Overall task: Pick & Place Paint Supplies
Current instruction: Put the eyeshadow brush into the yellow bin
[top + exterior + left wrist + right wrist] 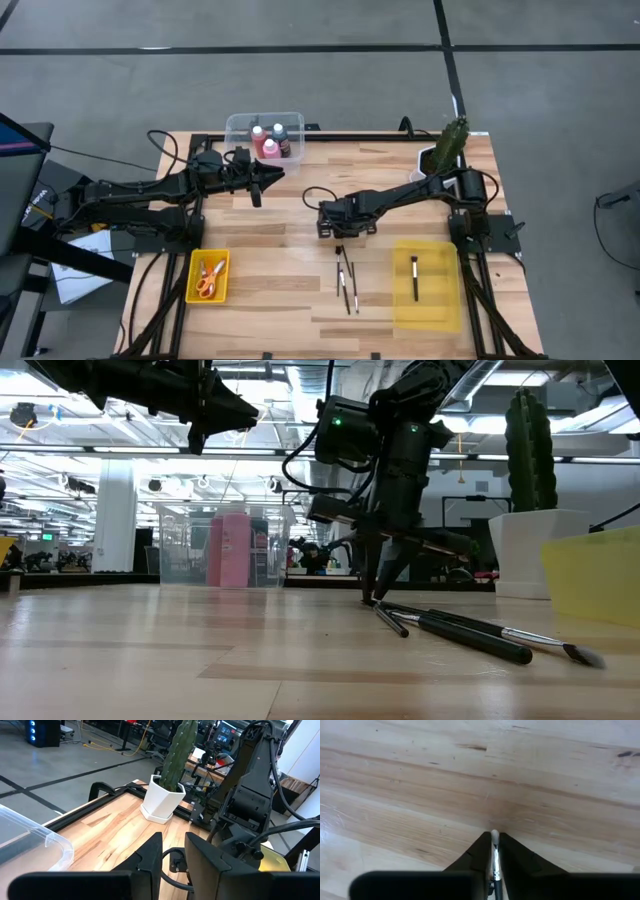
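My right gripper [340, 240] [372, 598] points down at the middle of the table, shut on one thin dark-handled brush [494, 836]. Two more brushes [351, 285] [470, 635] lie flat just nearer than it. Another brush [414, 278] lies in the yellow tray [440, 305]. Pink [270, 150], red [258, 135] and dark white-capped [280, 135] bottles stand in a clear bin [240, 125] at the far edge. My left gripper [265, 178] [173, 851] hovers high beside that bin, slightly open and empty. Orange-handled scissors [208, 280] lie in a small yellow bin; red-handled ones do not show. My right gripper pinches a brush between its two fingers near the brush's far end [494, 845], coming from above and pointing down. The fingers lie across the brush. Its light-coloured tip pokes out just past the fingertips [482, 845]. The end sits at table level; the gripper hides the rest.
A green plant in a white pot [447, 150] [162, 800] stands at the far right corner, near the right arm's base. The small yellow bin [192, 285] sits near left. Bare wood lies between the two arms and along the near edge.
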Action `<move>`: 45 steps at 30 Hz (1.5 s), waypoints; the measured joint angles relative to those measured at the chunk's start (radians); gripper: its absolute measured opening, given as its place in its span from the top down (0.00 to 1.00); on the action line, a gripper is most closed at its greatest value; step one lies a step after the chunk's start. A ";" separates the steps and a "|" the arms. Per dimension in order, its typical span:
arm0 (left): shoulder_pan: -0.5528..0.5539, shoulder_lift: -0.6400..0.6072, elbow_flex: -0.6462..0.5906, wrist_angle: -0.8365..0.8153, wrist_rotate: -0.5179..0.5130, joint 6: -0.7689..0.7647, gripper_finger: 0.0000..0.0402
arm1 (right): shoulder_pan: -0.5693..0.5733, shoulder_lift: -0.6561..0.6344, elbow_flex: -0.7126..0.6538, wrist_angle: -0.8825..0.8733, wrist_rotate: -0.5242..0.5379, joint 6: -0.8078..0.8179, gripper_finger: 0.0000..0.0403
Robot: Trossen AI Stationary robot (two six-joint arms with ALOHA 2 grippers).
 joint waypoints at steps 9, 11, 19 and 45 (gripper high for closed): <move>0.000 0.000 0.000 -0.001 0.000 0.000 0.81 | 0.000 0.001 -0.007 0.030 0.004 -0.013 0.99; 0.000 0.000 0.000 -0.002 0.000 0.000 0.81 | 0.000 0.001 -0.008 0.043 0.004 -0.021 0.99; 0.000 0.000 0.000 -0.060 0.000 0.000 0.81 | 0.007 0.004 -0.008 0.083 0.029 -0.037 1.00; -0.098 0.000 0.000 -0.115 0.006 0.068 0.81 | -0.019 0.003 0.123 0.039 -0.156 -0.305 1.00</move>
